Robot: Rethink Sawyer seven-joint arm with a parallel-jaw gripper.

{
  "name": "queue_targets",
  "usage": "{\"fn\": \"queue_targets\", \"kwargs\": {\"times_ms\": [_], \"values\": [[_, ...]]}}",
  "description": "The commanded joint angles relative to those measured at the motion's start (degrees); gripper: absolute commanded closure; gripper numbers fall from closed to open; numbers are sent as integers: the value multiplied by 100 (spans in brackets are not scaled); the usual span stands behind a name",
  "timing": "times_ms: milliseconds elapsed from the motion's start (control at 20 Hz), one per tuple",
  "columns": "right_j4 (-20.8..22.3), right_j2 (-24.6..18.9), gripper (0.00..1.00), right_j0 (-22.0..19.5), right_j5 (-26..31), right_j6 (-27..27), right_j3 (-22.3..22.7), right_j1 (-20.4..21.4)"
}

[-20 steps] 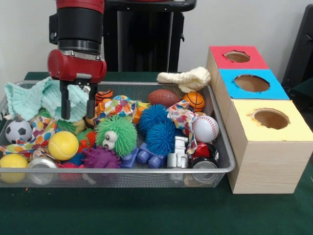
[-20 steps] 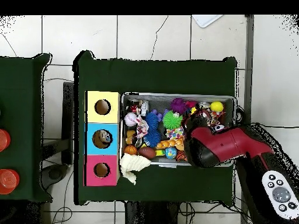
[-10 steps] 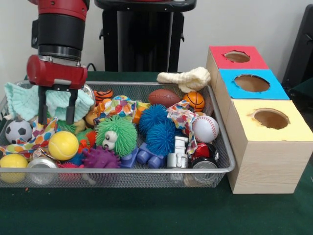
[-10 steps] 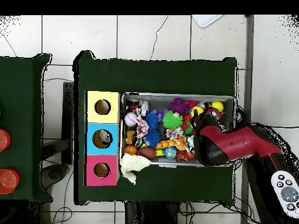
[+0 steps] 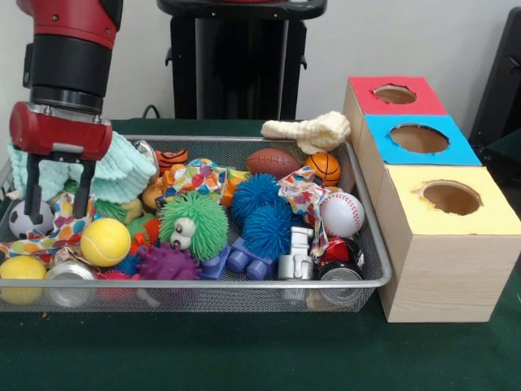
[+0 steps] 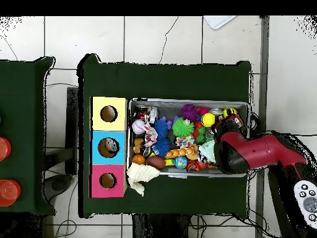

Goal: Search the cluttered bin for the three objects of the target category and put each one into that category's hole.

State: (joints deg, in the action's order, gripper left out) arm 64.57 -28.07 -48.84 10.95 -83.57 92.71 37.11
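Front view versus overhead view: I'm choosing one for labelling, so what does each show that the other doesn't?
Only the front view shows the open gripper with its fingers hanging over the soccer ball, beside the mint cloth, and the boxes' wooden sides. Only the overhead view shows the whole green table, the tiled floor, a second table and something inside the blue box's hole. Both show the mesh bin, the red, blue and yellow boxes and the cream cloth on the bin's rim.
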Motion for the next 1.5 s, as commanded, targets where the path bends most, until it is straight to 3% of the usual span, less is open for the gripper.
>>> {"fn": "queue_targets", "kwargs": {"times_ms": [50, 250, 550, 1050, 1200, 1500], "values": [[316, 560, 0, 203, 945, 263, -596, -599], [42, 584, 0, 145, 1116, 311, -680, -801], [-8, 853, 0, 326, 1375, 186, -786, -956], [-440, 1093, 0, 445, 1337, -342, -461, -1033], [-793, 872, 0, 203, 1268, -241, -264, -1074], [-1709, -486, 0, -1167, 705, 87, 423, -1611]]}}
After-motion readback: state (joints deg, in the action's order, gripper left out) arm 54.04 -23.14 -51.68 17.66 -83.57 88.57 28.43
